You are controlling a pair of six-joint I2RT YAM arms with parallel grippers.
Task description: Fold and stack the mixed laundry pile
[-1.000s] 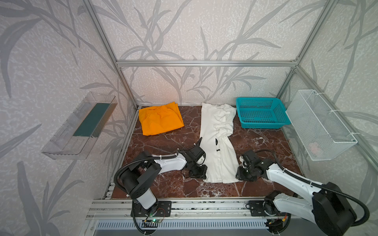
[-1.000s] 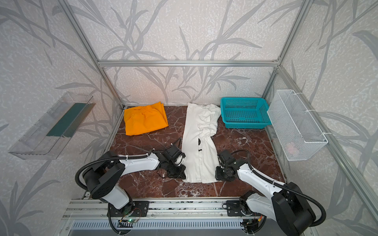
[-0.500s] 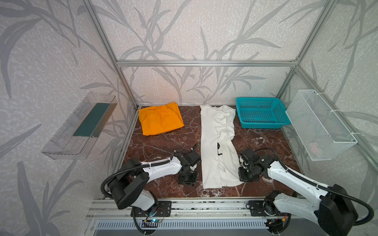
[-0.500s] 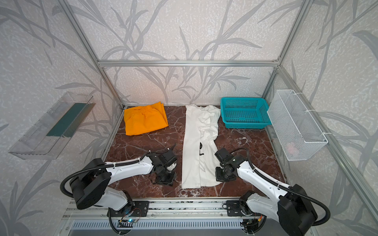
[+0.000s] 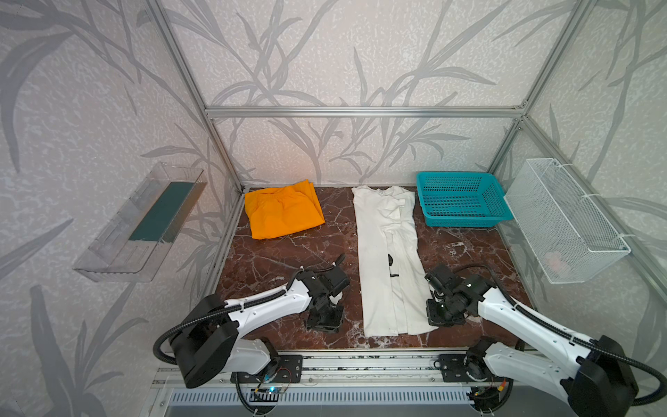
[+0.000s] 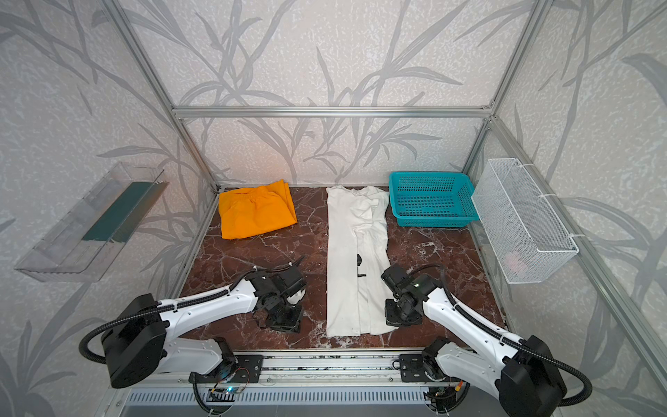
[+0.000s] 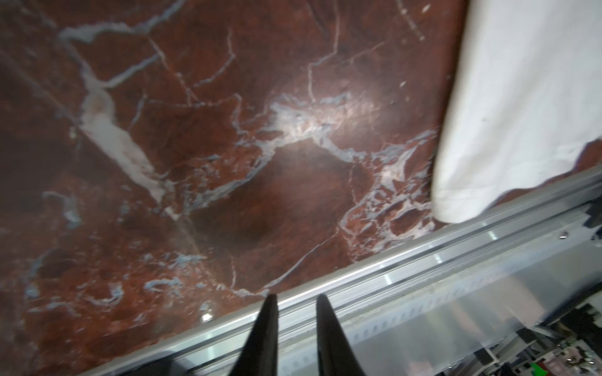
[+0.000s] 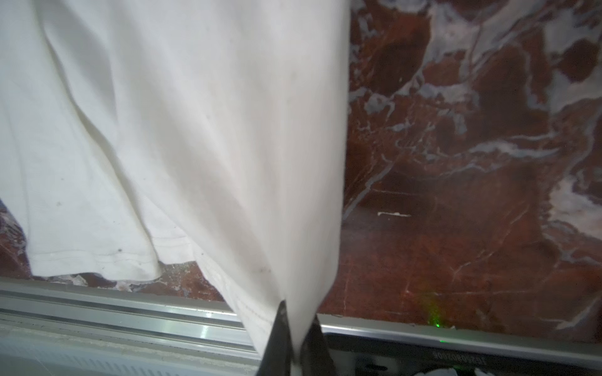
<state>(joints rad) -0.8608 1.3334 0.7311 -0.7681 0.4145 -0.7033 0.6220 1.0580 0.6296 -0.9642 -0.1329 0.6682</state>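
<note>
Nearest, by the table's (image 5: 288, 252) front edge, my left jaws hang slightly parted and empty. My right jaws pinch the near hem corner of the long white shirt (image 5: 379, 281). Farther back lie folded orange trousers (image 5: 283, 211), left, and a teal basket (image 5: 465, 220), right.

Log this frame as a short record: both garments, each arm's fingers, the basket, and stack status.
shirt: white, folded lengthwise into a long strip, flat on the table
trousers: orange, folded, far left corner, apart from the shirt
left fingers: slightly open, empty, over bare table beside the shirt's near end
right fingers: shut on the shirt's near hem corner
basket: teal, empty, far right, beside the shirt's far end
stacked: not yet
</note>
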